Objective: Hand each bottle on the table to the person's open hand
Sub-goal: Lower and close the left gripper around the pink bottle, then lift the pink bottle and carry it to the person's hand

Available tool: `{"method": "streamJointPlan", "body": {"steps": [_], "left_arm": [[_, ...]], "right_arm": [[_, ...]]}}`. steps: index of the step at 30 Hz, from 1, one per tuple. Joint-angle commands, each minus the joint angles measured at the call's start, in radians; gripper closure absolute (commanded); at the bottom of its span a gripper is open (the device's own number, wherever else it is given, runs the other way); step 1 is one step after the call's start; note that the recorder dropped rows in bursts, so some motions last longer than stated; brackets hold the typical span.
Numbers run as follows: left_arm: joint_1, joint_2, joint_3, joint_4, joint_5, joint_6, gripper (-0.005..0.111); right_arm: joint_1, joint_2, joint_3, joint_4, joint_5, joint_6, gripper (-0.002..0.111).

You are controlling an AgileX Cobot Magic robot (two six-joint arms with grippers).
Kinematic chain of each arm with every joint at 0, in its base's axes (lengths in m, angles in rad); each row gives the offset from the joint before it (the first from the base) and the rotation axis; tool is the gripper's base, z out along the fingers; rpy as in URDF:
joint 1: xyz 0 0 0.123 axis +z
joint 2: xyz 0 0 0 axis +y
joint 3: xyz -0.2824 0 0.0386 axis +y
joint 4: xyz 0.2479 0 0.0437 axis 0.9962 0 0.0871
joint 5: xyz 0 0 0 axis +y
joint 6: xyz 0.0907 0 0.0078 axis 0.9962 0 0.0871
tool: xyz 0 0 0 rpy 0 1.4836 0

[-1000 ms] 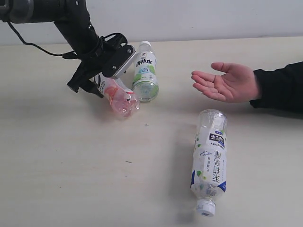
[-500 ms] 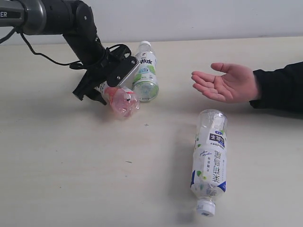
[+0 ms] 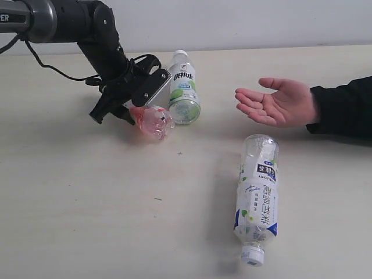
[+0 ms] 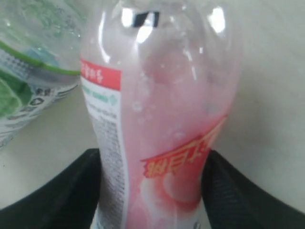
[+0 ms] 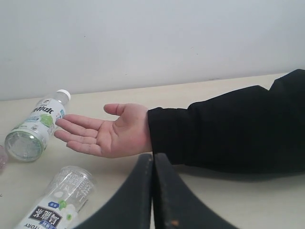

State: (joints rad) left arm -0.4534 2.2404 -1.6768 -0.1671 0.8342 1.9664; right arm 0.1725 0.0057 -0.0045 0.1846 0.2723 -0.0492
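Observation:
A pink-tinted bottle (image 3: 152, 121) (image 4: 162, 119) lies on the table (image 3: 87, 203) at the back left. My left gripper (image 3: 131, 110) (image 4: 152, 191) is shut on it, a black finger (image 4: 71, 191) pressed against each side of its body. A green-labelled, white-capped bottle (image 3: 184, 90) (image 4: 28, 81) (image 5: 35, 126) lies touching the pink one. A blue-labelled bottle (image 3: 257, 197) (image 5: 57, 205) lies at the front right. The person's open hand (image 3: 279, 102) (image 5: 107, 136) waits palm up at the right. My right gripper (image 5: 153, 162) is shut and empty, out of the exterior view.
The person's black sleeve (image 3: 343, 107) reaches in from the right edge. A white wall (image 3: 244, 23) runs behind the table's far edge. A black cable (image 3: 52, 67) trails from the left arm over the table.
The left gripper's jaws have closed onto the pink bottle. The bottle turned and shifted slightly, and the green-labelled bottle beside it was nudged a little to the right.

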Motion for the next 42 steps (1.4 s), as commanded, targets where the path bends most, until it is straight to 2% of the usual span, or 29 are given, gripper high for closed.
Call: {"method": "streamJointPlan", "body": {"steps": [1, 6, 16, 29, 35, 42], "left_arm": [[-0.001, 0.003, -0.008, -0.003, 0.066, -0.012, 0.073], [-0.001, 0.003, -0.008, -0.003, 0.106, -0.055, 0.106], [-0.001, -0.030, -0.008, 0.003, 0.160, -0.128, 0.107], [-0.017, -0.143, -0.008, 0.025, 0.335, -0.260, 0.107], [-0.069, -0.198, -0.008, 0.033, 0.331, -0.640, 0.107], [-0.165, -0.264, -0.009, 0.033, 0.321, -1.037, 0.107]], "right_arm": [[-0.005, -0.006, 0.005, 0.000, -0.005, 0.002, 0.108], [-0.005, -0.006, 0.005, 0.000, -0.005, 0.002, 0.108], [-0.005, -0.006, 0.005, 0.000, -0.005, 0.002, 0.108], [-0.005, -0.006, 0.005, 0.000, -0.005, 0.002, 0.108], [-0.005, -0.006, 0.005, 0.000, -0.005, 0.002, 0.108], [-0.005, -0.006, 0.005, 0.000, -0.005, 0.002, 0.108]]}}
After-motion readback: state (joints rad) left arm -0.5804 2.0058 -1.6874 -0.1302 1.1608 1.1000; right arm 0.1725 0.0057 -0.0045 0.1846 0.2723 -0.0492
